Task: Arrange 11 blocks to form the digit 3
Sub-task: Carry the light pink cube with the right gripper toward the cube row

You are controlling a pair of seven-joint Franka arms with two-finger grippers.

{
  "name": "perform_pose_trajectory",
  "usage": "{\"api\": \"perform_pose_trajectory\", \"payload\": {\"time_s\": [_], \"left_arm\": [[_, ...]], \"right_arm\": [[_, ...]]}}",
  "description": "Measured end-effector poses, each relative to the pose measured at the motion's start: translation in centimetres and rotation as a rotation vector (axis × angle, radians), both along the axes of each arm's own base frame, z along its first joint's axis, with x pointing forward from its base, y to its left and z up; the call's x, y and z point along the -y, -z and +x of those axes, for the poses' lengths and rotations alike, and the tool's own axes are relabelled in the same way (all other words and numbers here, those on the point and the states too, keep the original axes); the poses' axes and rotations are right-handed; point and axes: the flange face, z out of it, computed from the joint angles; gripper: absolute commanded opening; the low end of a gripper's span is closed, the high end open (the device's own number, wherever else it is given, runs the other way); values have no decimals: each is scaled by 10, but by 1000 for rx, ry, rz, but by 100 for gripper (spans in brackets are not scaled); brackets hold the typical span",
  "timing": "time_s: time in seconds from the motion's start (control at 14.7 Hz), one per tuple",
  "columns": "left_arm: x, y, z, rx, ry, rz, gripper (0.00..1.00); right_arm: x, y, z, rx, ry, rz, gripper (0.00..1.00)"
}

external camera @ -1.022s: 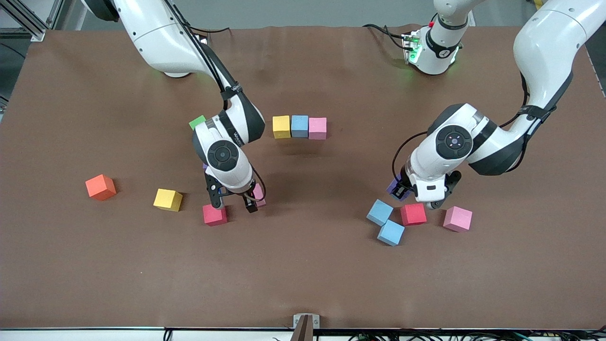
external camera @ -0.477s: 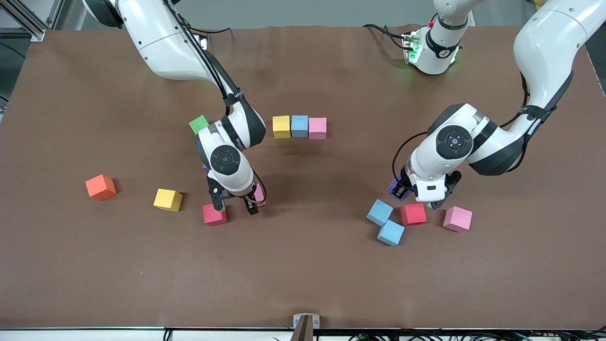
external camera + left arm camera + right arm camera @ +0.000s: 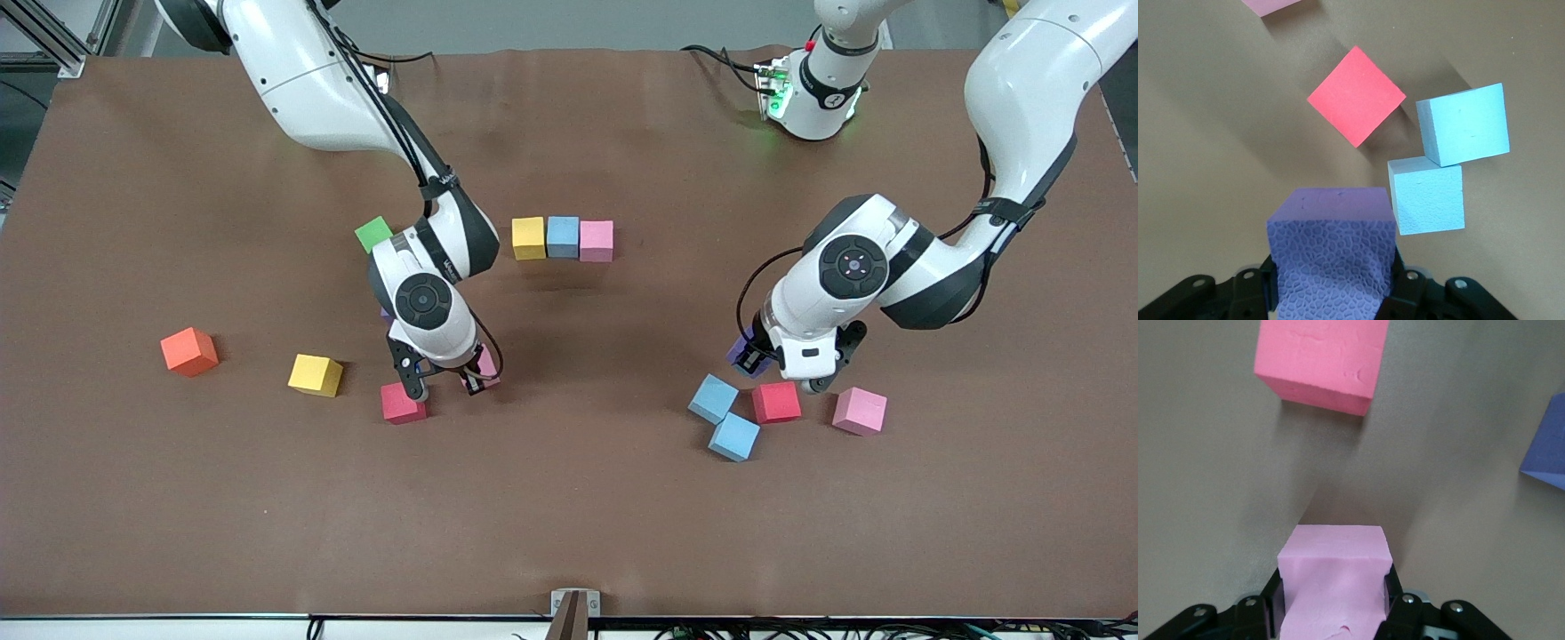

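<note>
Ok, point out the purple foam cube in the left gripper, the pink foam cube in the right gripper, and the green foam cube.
purple foam cube [image 3: 1331, 257], left wrist view, textured face.
pink foam cube [image 3: 1335, 583], right wrist view, front face.
green foam cube [image 3: 372, 234], front view, top face.

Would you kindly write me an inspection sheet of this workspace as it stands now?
Surface: brown mat, wrinkled near the arm bases.
Job's things: row of three touching blocks, yellow, blue, pink; loose yellow block, red block, two touching blue blocks, second red block, pink block.
Clutter: green cube; orange cube.
Grippers: left pincer shut on purple block; right pincer shut on a pink block.
Cables: black cables at the left arm's base.
Surroundings: metal frame off the mat's corner.
</note>
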Motion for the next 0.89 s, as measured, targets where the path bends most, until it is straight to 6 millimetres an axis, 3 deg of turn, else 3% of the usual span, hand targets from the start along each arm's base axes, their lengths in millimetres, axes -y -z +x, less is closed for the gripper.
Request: {"api": "perform_pose_trajectory", "payload": {"time_s": [0.34, 0.68, 0.89], "left_arm": [[0, 0, 0, 0, 0, 0, 52], [0, 0, 0, 0, 0, 0, 52], [0, 0, 0, 0, 0, 0, 52]], "right_arm": [[-7, -1, -4, -10, -278, 7, 1], [-26, -3, -21, -57, -596, 19, 0], [-43, -18, -32, -52, -769, 30, 0]]}}
